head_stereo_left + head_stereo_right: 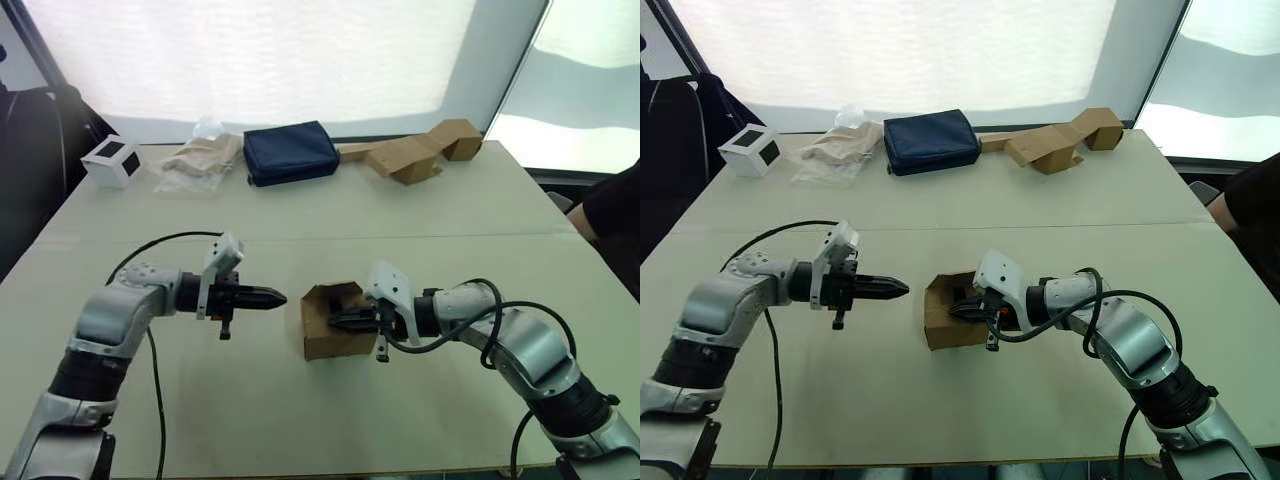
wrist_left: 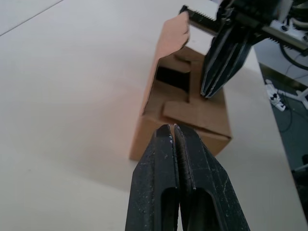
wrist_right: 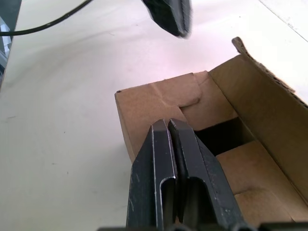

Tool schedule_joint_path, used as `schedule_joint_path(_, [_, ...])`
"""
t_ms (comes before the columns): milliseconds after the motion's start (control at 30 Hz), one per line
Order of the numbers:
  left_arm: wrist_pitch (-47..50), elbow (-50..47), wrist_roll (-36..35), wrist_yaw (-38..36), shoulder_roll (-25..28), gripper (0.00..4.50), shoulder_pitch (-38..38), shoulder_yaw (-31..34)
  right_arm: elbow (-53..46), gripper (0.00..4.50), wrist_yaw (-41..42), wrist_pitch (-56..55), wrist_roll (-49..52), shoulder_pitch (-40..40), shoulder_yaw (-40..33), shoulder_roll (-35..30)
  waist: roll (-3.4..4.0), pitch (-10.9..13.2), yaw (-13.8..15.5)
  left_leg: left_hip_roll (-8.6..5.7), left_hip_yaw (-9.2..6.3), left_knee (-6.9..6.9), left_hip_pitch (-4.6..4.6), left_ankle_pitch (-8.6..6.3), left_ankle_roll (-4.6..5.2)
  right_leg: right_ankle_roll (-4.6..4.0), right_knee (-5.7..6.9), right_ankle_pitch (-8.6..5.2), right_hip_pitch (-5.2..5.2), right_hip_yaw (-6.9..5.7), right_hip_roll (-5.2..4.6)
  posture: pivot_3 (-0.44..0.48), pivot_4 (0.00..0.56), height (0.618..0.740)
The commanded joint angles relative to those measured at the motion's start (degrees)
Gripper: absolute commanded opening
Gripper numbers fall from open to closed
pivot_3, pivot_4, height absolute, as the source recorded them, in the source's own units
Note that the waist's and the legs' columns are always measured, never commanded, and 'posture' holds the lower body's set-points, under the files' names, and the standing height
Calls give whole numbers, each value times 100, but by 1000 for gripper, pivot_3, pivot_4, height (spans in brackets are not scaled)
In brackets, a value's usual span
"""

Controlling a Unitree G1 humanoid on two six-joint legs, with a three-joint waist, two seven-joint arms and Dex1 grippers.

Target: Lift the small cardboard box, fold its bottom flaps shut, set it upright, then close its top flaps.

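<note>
- Left eye view gives you the table (image 1: 300, 420) first, the small cardboard box (image 1: 325, 340) resting on it near the middle, between both arms.
- At the far edge you see a navy pouch (image 1: 291, 152), a bent cardboard piece (image 1: 420, 150), a crumpled plastic bag (image 1: 200, 160) and a white cube (image 1: 112, 160).
- Your right gripper (image 3: 169, 126), fingers pressed together, presses on the folded top flaps (image 3: 185, 103); one flap (image 2: 174, 34) stands up.
- Your left gripper (image 2: 173, 128), fingers likewise together, sits just beside the box, apart from it.
</note>
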Motion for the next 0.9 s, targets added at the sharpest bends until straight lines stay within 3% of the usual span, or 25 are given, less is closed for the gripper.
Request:
schedule_joint_path(33, [370,-738,-474,336,-67,84,123,112,-34,0,46,-114,-5,-30,-102,43,0,0,-1,0,0,0,0,0,0,0,0,0,0,0,-1,0,150,740])
schedule_joint_path(667, [-69,-773,-321,681,-276,84,497,-615,-227,0,54,-3,111,-142,-298,-17,0,0,-5,1,1,0,2,0,0,0,-1,0,0,1,13,0,150,740])
schedule_joint_path(900, [-217,-601,-289,738,-335,84,459,-703,-437,0,-10,610,1173,-519,-1135,199,0,0,-7,1,1,0,2,0,0,0,-1,0,0,1,13,0,150,740])
